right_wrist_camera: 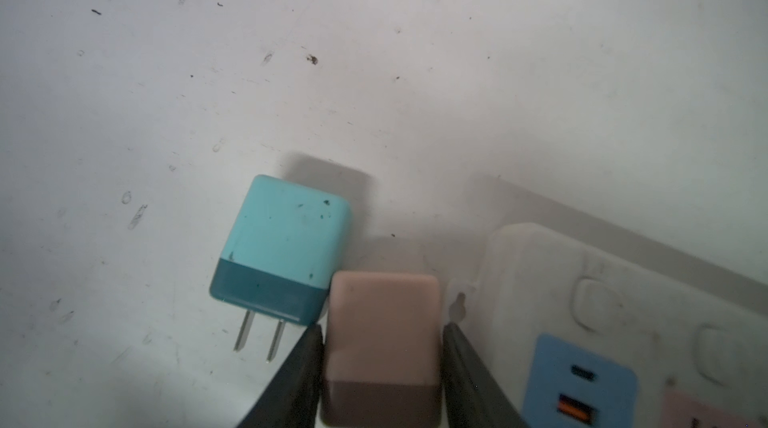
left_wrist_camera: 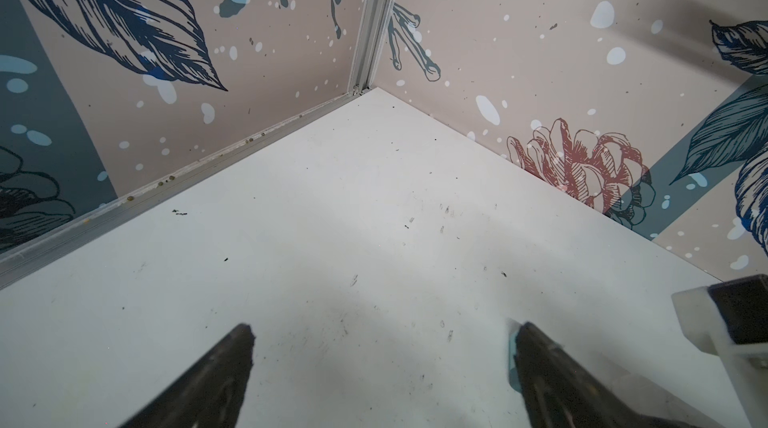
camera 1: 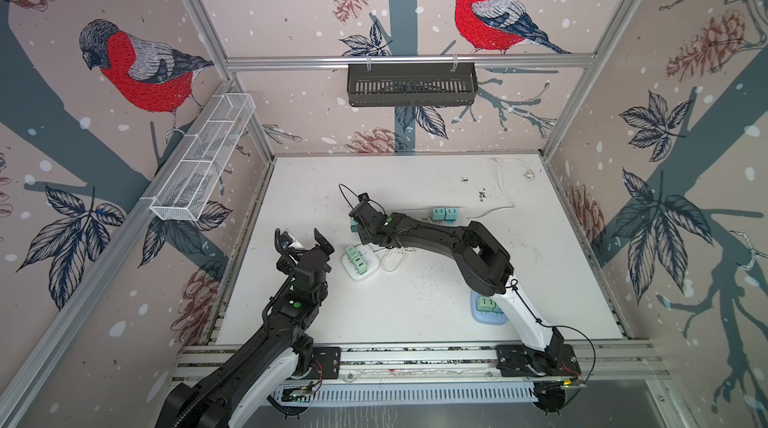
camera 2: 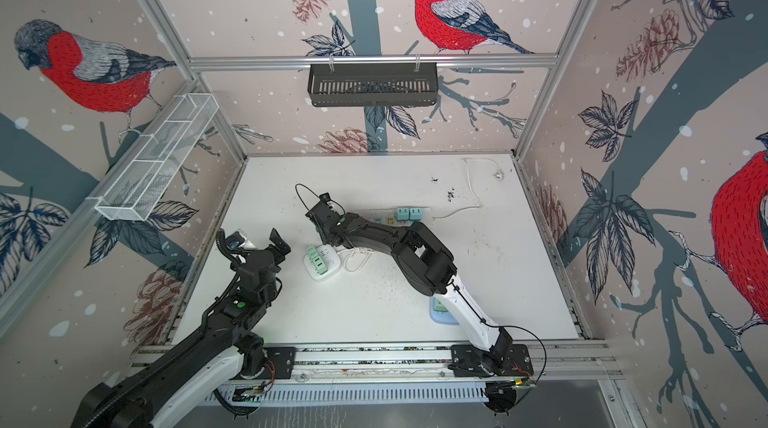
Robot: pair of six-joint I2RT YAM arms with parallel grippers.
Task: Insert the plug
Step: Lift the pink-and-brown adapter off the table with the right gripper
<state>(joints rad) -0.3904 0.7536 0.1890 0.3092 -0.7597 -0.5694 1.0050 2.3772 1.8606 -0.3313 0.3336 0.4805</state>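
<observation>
Grasp step, I judge: right gripper (right_wrist_camera: pixel 382 327) straddles the pink plug (right_wrist_camera: pixel 382 305) at lower centre, just beside the strip (right_wrist_camera: pixel 540 263). Left gripper (left_wrist_camera: pixel 382 334) gapes, idle. Next calls for lifting and aligning the hidden prongs over a free socket.

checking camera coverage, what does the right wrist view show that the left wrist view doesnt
Only the right wrist view: a pink plug between the right jaws, a teal plug lying beside it with prongs bare, and a white power strip. Only the left wrist view: the open left jaws and the enclosure's corner post. Both: the scuffed white table.
</observation>
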